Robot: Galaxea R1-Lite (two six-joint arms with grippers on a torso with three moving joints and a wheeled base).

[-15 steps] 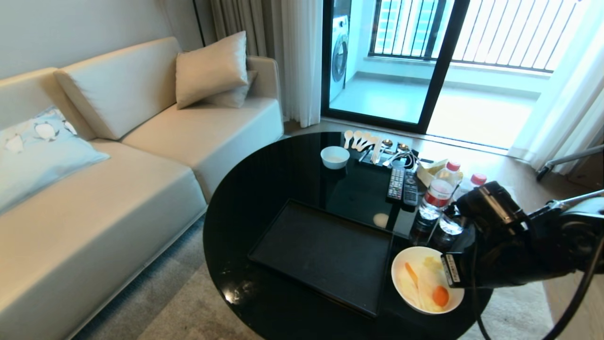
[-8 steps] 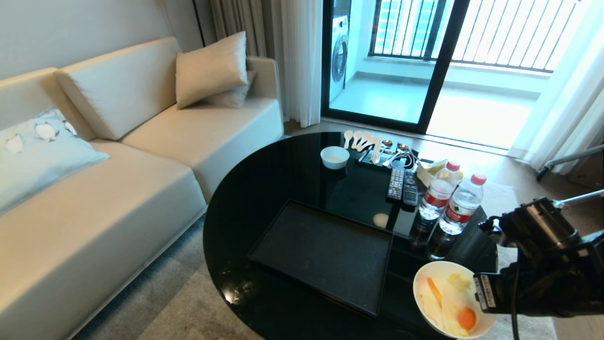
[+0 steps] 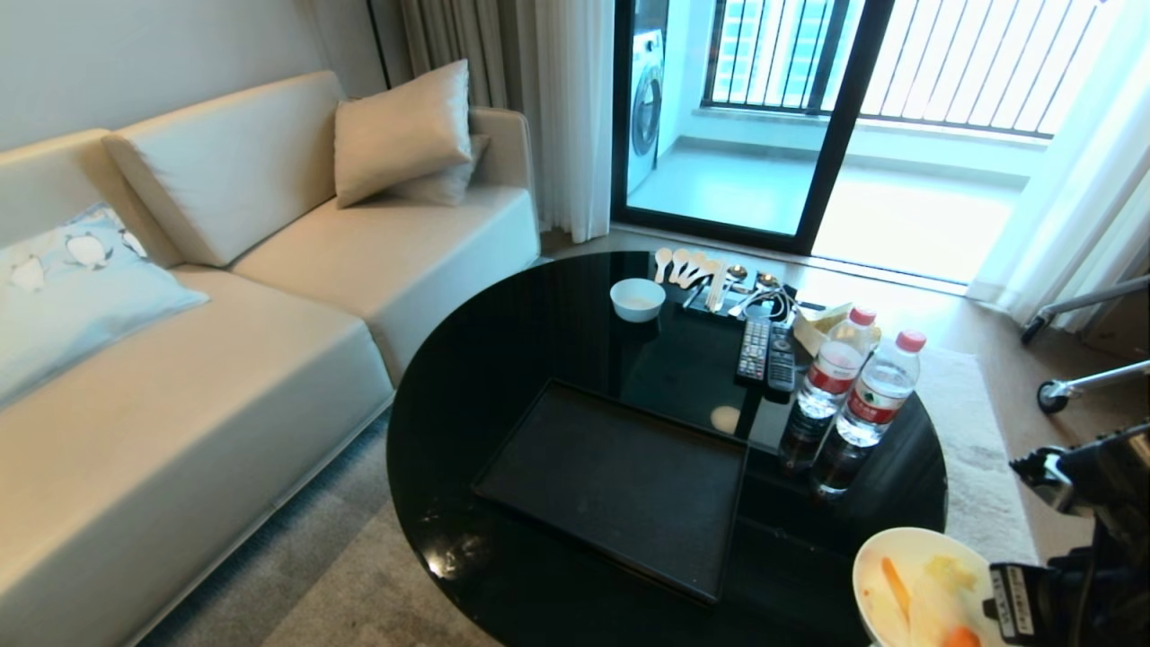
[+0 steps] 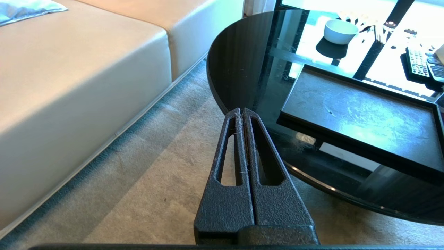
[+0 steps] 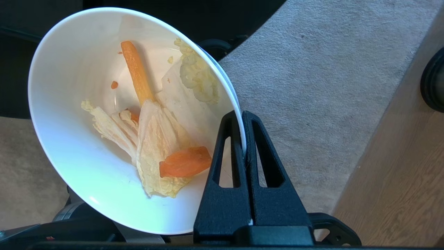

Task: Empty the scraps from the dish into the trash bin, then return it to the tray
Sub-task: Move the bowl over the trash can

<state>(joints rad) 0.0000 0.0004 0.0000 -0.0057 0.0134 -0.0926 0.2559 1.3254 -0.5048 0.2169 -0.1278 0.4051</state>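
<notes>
Dish (image 5: 79, 149): rigid, smooth, likely breakable; hanging just past the worktop (image 3: 539, 341) edge, over carpet.
Right gripper (image 5: 242, 119): jaws clamping its thin rim; hold looking slip-prone.
Scraps (image 5: 159, 139): light, loose, lying inside.
Left gripper (image 4: 241, 114): jaws together, idling.

White dish (image 5: 69, 104) w/ scraps (image 5: 156, 146) off black tray (image 3: 620, 485).

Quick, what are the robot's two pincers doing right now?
Left pincer: shut, holding nothing.
Right pincer: shut on the bowl's rim.
</notes>
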